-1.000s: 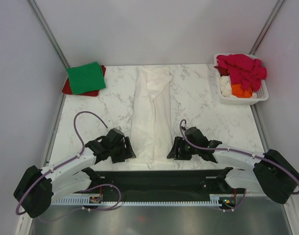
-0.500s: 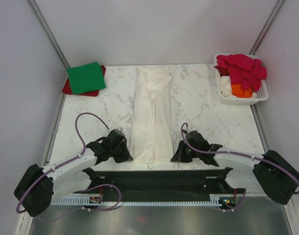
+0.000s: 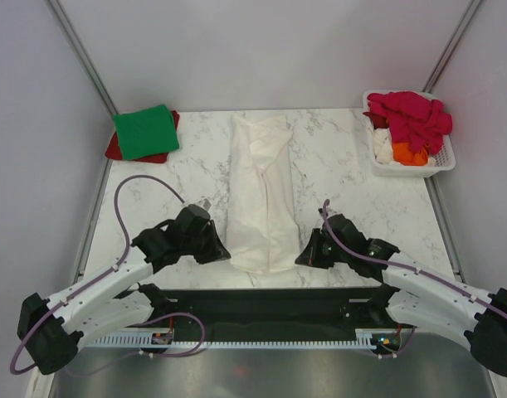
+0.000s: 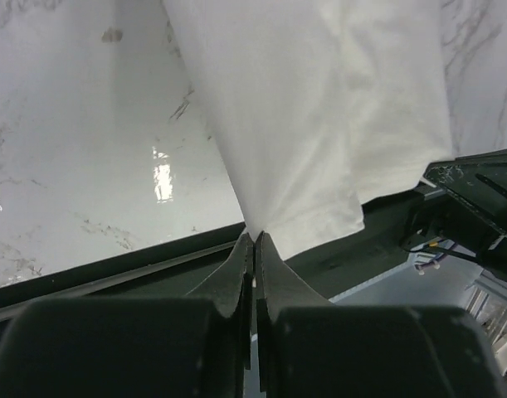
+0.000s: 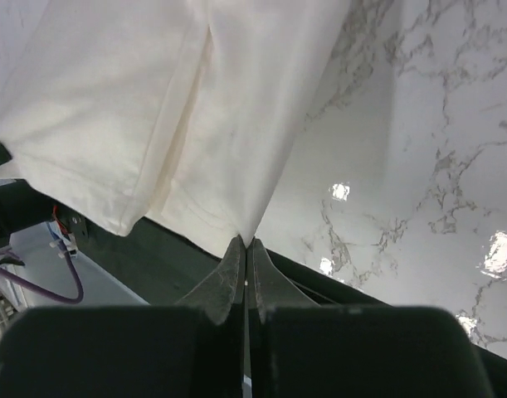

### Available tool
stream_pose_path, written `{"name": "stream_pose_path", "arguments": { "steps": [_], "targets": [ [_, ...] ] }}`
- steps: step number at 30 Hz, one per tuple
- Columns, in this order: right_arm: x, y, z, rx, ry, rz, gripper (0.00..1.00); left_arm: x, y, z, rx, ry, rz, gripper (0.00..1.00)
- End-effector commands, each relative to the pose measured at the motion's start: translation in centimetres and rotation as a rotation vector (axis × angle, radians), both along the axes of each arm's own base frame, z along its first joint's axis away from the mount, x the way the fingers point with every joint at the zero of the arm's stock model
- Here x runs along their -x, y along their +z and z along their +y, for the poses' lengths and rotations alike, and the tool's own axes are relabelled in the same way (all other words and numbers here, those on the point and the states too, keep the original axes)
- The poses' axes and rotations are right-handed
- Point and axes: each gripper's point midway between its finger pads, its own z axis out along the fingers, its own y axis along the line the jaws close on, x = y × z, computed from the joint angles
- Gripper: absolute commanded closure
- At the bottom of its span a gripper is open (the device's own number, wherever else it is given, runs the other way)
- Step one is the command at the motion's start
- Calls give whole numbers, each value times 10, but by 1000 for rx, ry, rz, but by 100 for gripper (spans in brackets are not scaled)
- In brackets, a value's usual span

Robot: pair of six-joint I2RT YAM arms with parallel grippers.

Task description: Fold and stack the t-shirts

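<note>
A long white t-shirt (image 3: 260, 186), folded into a narrow strip, runs down the middle of the marble table. My left gripper (image 3: 222, 252) is shut on its near left corner; the left wrist view has the cloth (image 4: 319, 124) pinched at the fingertips (image 4: 254, 238). My right gripper (image 3: 303, 255) is shut on the near right corner, the cloth (image 5: 195, 116) drawn to a point at its tips (image 5: 244, 241). The near hem is lifted off the table. A folded green t-shirt (image 3: 145, 130) lies on a red one (image 3: 112, 148) at the back left.
A white slatted basket (image 3: 446, 159) at the back right holds magenta (image 3: 411, 114), orange (image 3: 409, 153) and white cloth. A black rail (image 3: 270, 297) runs along the table's near edge between the arm bases. Grey walls close in on both sides.
Both grippers went from open to shut on the white t-shirt's near corners, then rose and moved away from the bases, lifting the near hem off the table.
</note>
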Motion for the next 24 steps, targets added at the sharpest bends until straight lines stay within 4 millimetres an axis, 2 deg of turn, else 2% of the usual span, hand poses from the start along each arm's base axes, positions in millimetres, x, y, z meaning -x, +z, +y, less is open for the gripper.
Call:
{"name": "stream_pose_path", "arguments": {
  "steps": [1,2,3,5,8,9,11,12,13,14,15,16,17,18,19,20,21,22,24],
  "targets": [
    [-31,42,6,53,-18,-112,100,-21,37,5,-85,2,-76,98],
    [-38,44,4,89,-31,-131,100,-31,57,0,-78,1,-114,98],
    [-49,64,10,77,-32,-171,100,-40,62,5,-111,3,-142,98],
    [-65,65,9,147,-32,-195,100,-57,77,-1,-124,-5,-162,97],
    [-97,82,9,191,-50,-237,100,-83,82,-3,-166,-19,-160,97],
    [-109,94,11,184,-57,-263,100,-92,79,0,-182,-20,-151,97],
    [-129,90,6,226,-67,-262,100,-109,75,-6,-199,-33,-125,97],
    [-140,99,7,223,-77,-282,100,-119,75,-3,-208,-38,-128,98],
    [-148,90,7,249,-77,-262,100,-126,73,-3,-214,-39,-121,98],
    [-158,90,3,265,-80,-268,100,-137,79,-6,-213,-38,-134,98],
    [-168,98,6,257,-83,-282,100,-148,69,-4,-234,-44,-110,98],
    [-177,89,4,276,-86,-262,100,-155,67,-4,-242,-47,-103,98],
    [-184,88,4,277,-87,-260,100,-168,74,-4,-242,-47,-129,98],
    [-193,92,6,273,-83,-273,100,-177,62,-4,-263,-55,-100,98],
    [-202,83,6,280,-82,-248,100,-189,69,-7,-259,-59,-125,98],
    [-208,81,6,282,-86,-246,100,-197,68,-4,-273,-70,-127,98],
    [-217,77,7,291,-84,-241,100,-205,55,-5,-289,-82,-100,98],
    [-222,75,8,278,-77,-232,100,-215,62,-7,-286,-81,-120,98],
    [-234,76,10,275,-80,-234,100,-227,56,-3,-305,-93,-107,98]
  ]
}}
